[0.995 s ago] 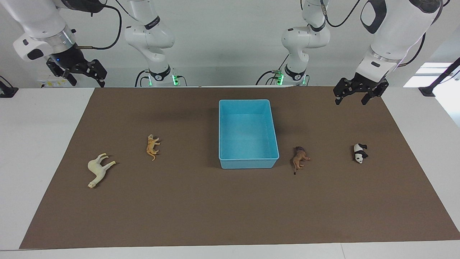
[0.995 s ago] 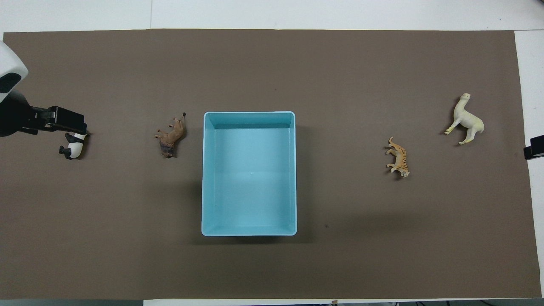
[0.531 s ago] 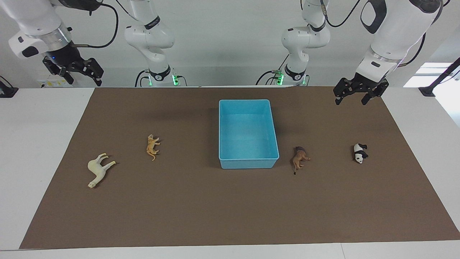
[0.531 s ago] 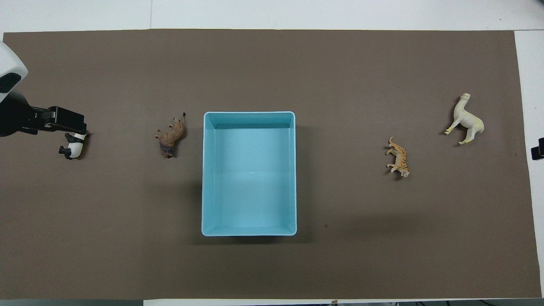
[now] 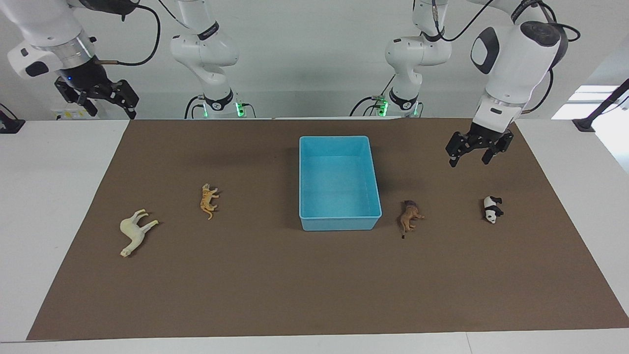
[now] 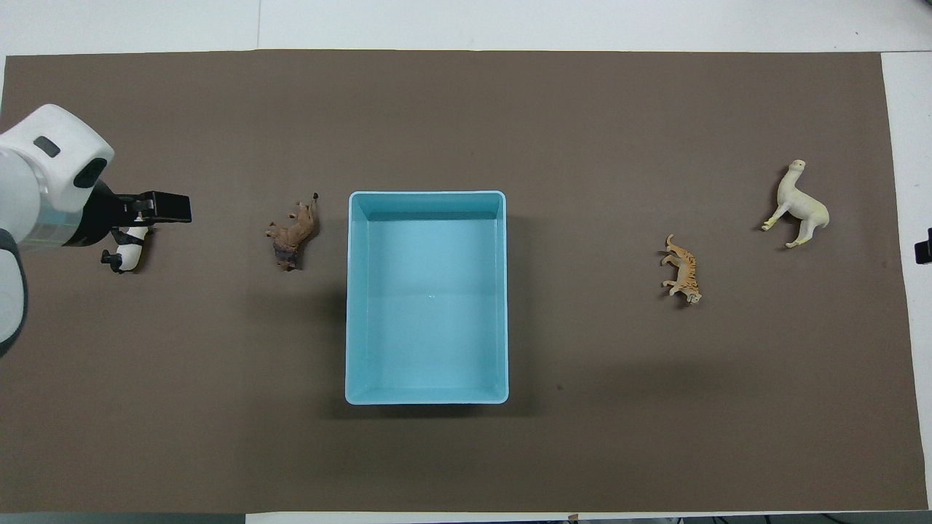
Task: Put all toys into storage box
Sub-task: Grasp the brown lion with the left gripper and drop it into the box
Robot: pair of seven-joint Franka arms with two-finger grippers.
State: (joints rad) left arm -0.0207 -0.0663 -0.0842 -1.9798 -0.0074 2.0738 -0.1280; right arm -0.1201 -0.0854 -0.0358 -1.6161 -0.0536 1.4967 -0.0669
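Note:
The light-blue storage box point(image 5: 334, 139) stands empty mid-mat; it also shows in the overhead view point(image 6: 427, 194). The brown lion point(image 5: 409, 217) lies beside it toward the left arm's end, and the panda point(image 5: 491, 209) lies closer to that end. The orange tiger point(image 5: 209, 200) and the cream long-necked toy point(image 5: 134, 232) lie toward the right arm's end. My left gripper point(image 5: 469, 162) is open and empty, in the air over the mat between the lion and the panda. My right gripper point(image 5: 113, 113) is open and empty, raised over the mat's edge at the right arm's end.
A brown mat point(image 5: 314, 285) covers most of the white table point(image 5: 54, 196). The toys show in the overhead view too: lion point(image 6: 293, 234), panda point(image 6: 128, 252), tiger point(image 6: 683, 271), cream toy point(image 6: 797, 207). The two arm bases stand at the robots' edge.
My left gripper has come down and moved toward the box, out over the mat. My right gripper has hardly moved. The toys and the box have not moved.

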